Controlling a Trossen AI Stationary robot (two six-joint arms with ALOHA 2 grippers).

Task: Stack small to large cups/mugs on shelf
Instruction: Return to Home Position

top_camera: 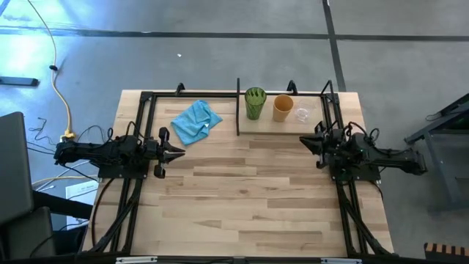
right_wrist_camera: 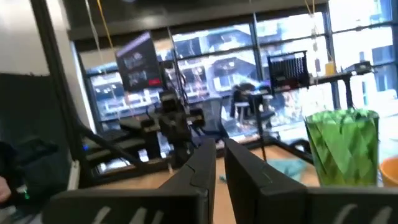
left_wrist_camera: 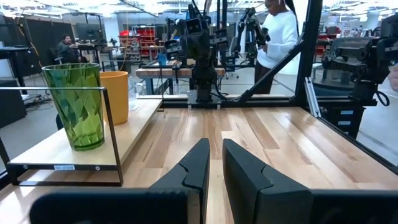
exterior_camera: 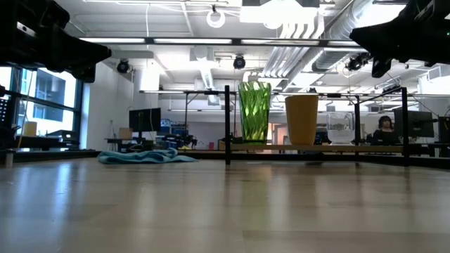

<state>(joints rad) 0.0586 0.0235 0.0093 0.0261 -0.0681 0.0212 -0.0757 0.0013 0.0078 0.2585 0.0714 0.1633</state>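
Note:
Three cups stand on their bases in a row on the shelf (top_camera: 278, 126), a light board in a black frame at the table's far side. The green ribbed tumbler (top_camera: 255, 103) (exterior_camera: 254, 111) (left_wrist_camera: 76, 104) is nearest the upright divider (top_camera: 238, 107). Then comes the orange cup (top_camera: 283, 108) (exterior_camera: 301, 118), then the small clear glass (top_camera: 302, 114) (exterior_camera: 339, 128). My left gripper (top_camera: 179, 152) (left_wrist_camera: 216, 157) hovers shut at mid-table left, pointing right. My right gripper (top_camera: 303, 141) (right_wrist_camera: 219, 155) hovers shut just near of the shelf, pointing left.
A crumpled blue cloth (top_camera: 196, 121) (exterior_camera: 138, 156) lies on the table left of the divider. Black frame posts (top_camera: 328, 92) rise at the shelf's far corners. Bare butcher-block tabletop (top_camera: 249, 198) stretches toward the near edge. People show in the room beyond.

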